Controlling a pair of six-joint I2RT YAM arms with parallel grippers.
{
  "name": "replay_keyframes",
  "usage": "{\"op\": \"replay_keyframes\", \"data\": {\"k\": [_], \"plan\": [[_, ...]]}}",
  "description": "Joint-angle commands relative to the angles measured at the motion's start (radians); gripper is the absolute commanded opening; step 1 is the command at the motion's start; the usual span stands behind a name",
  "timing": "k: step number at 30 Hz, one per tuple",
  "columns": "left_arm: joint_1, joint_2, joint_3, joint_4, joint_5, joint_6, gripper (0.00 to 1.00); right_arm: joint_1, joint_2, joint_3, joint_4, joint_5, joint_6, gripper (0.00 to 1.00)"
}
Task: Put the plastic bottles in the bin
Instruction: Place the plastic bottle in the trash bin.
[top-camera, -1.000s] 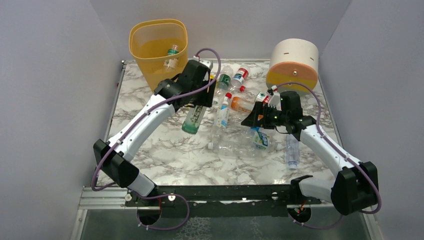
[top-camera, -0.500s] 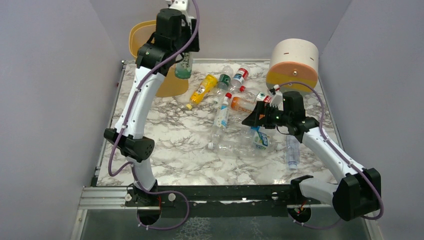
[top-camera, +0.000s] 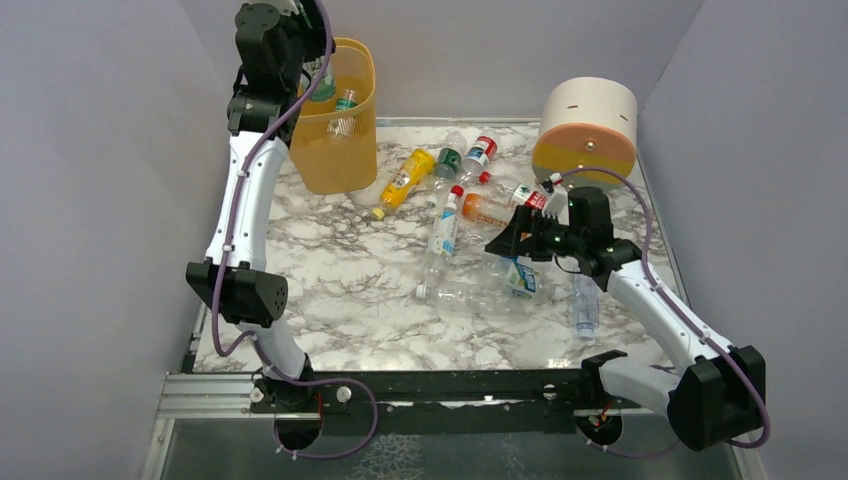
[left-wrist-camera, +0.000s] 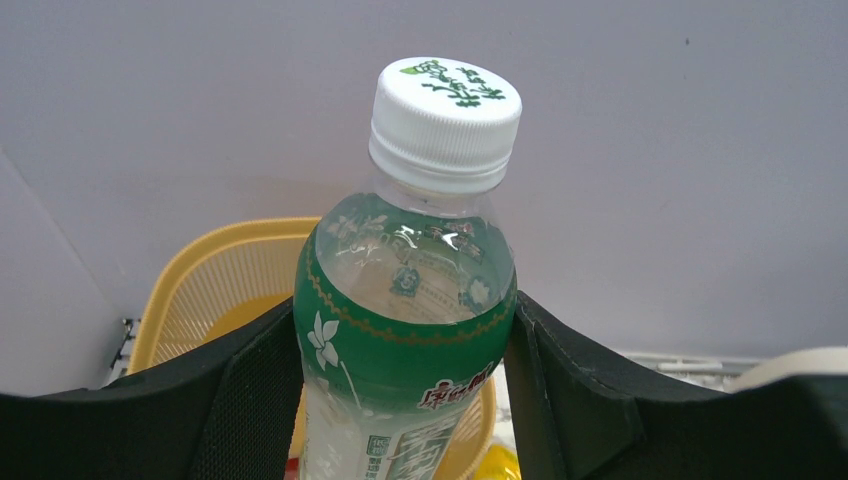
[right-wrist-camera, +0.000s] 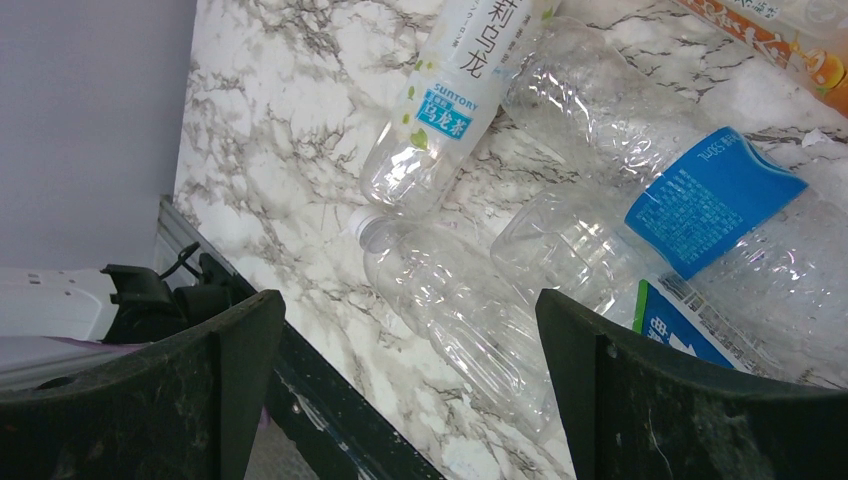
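One green-labelled plastic bottle (left-wrist-camera: 420, 250), likely light and slippery, sits clenched mid-body in my left gripper (left-wrist-camera: 405, 400) over the far-left yellow plastic bin (left-wrist-camera: 200, 290); my right gripper (right-wrist-camera: 405, 380) hangs released.

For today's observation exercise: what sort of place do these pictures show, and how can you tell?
Probably a robotics lab test cell: robot arms bolted to a marble-patterned table, plain grey walls enclosing it, and plastic bottles scattered near a yellow bin.

At twelve o'clock in the right wrist view, the white-labelled bottle (right-wrist-camera: 455, 90) reads "SUNTORY" on a blue patch beside large Chinese characters. In the left wrist view the green-labelled bottle (left-wrist-camera: 405, 340) carries red Chinese characters, its white cap (left-wrist-camera: 446, 110) a green leafy sprig
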Motion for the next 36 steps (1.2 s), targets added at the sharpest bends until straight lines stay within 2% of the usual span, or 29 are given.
{"op": "replay_keyframes", "data": {"k": [1, 8, 11, 13, 15, 17, 18, 24, 29, 32, 36], "plan": [[0.044, -0.027, -0.041, 0.247, 0.023, -0.017, 0.54, 0.004, -0.027, -0.023, -0.021, -0.033, 0.011, 1.0], [0.119, 0.023, -0.111, 0.29, 0.022, 0.009, 0.54, 0.004, -0.043, -0.03, -0.029, -0.011, 0.016, 1.0], [0.137, 0.024, -0.191, 0.333, 0.036, 0.019, 0.56, 0.004, -0.046, -0.03, -0.026, -0.018, 0.017, 1.0], [0.147, 0.033, -0.225, 0.347, 0.054, 0.019, 0.62, 0.004, -0.046, -0.037, -0.015, -0.027, 0.02, 1.0], [0.156, 0.05, -0.232, 0.333, 0.066, 0.019, 0.74, 0.004, -0.045, -0.043, -0.012, -0.031, 0.021, 0.99], [0.162, 0.07, -0.219, 0.298, 0.067, 0.012, 0.93, 0.004, -0.047, -0.047, -0.013, -0.031, 0.021, 1.0], [0.166, 0.077, -0.209, 0.279, 0.072, 0.007, 0.98, 0.004, -0.048, -0.048, -0.012, -0.031, 0.021, 1.0], [0.169, 0.043, -0.201, 0.255, 0.141, -0.023, 0.99, 0.004, -0.048, -0.045, -0.012, -0.032, 0.021, 1.0], [0.169, 0.01, -0.094, 0.091, 0.246, -0.077, 0.99, 0.004, -0.04, -0.04, -0.004, -0.032, 0.023, 0.99], [0.167, -0.092, -0.185, 0.066, 0.323, -0.137, 0.99, 0.004, -0.025, -0.036, 0.005, -0.036, 0.021, 1.0], [0.164, -0.269, -0.439, 0.071, 0.414, -0.217, 0.99, 0.004, 0.001, -0.021, 0.002, -0.043, 0.014, 1.0]]}}
